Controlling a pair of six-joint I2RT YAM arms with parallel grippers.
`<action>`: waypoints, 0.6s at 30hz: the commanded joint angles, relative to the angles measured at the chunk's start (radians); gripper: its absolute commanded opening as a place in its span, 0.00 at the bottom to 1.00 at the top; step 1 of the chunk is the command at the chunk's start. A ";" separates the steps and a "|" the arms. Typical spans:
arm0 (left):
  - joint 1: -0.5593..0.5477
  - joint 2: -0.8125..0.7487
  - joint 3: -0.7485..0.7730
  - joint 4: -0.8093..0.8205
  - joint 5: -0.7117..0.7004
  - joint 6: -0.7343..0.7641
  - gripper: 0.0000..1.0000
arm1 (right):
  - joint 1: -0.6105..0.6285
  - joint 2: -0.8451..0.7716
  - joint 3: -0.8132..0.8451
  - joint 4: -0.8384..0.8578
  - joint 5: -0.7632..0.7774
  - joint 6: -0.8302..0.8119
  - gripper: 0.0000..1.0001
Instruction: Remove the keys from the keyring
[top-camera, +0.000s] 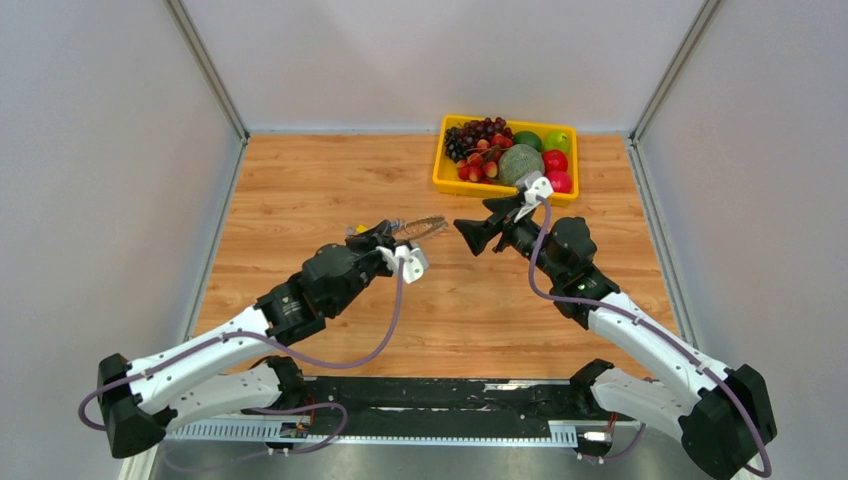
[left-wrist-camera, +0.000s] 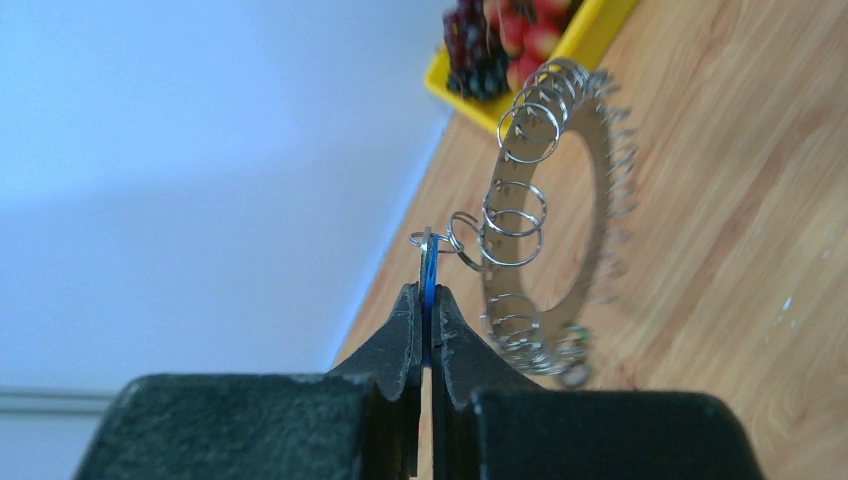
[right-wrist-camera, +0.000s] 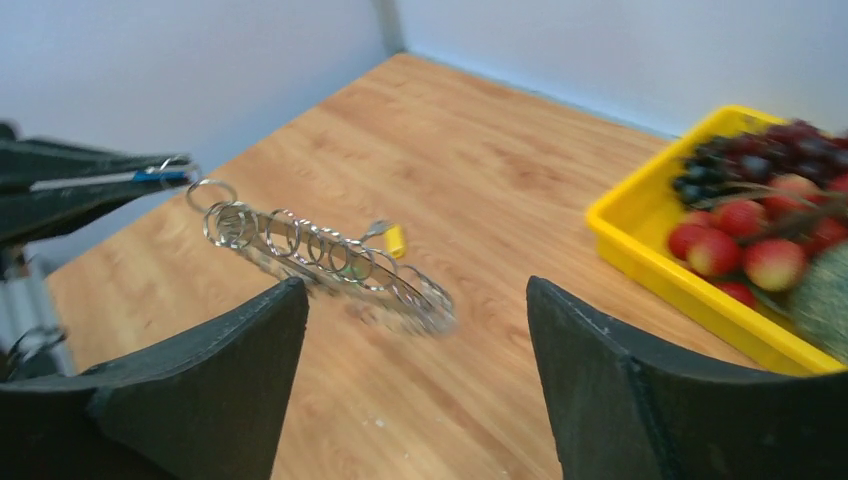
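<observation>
The keyring (top-camera: 425, 228) is a flat dark grey ring fringed with silvery loops, held in the air above the table. My left gripper (left-wrist-camera: 428, 300) is shut on a blue-headed key (left-wrist-camera: 429, 270), which hangs on a small loop at the keyring's (left-wrist-camera: 602, 195) rim. A green-headed key (left-wrist-camera: 576, 336) shows blurred at the ring's lower edge. In the right wrist view the keyring (right-wrist-camera: 320, 255) stretches out from the blue key (right-wrist-camera: 160, 177), with a yellow-headed key (right-wrist-camera: 396, 240) behind it. My right gripper (right-wrist-camera: 415, 290) is open and empty, just right of the ring.
A yellow tray (top-camera: 440, 180) of grapes, apples and other fruit stands at the back right of the wooden table; it also shows in the right wrist view (right-wrist-camera: 640, 235). White walls enclose the table on three sides.
</observation>
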 joint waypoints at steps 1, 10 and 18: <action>-0.004 -0.129 -0.096 0.294 0.237 0.043 0.00 | 0.000 0.021 0.062 0.042 -0.346 -0.080 0.78; -0.004 -0.137 -0.095 0.250 0.343 -0.001 0.00 | 0.005 0.029 0.067 0.093 -0.580 -0.097 0.57; -0.006 -0.155 -0.094 0.227 0.397 -0.022 0.00 | 0.037 0.035 0.088 0.079 -0.613 -0.123 0.50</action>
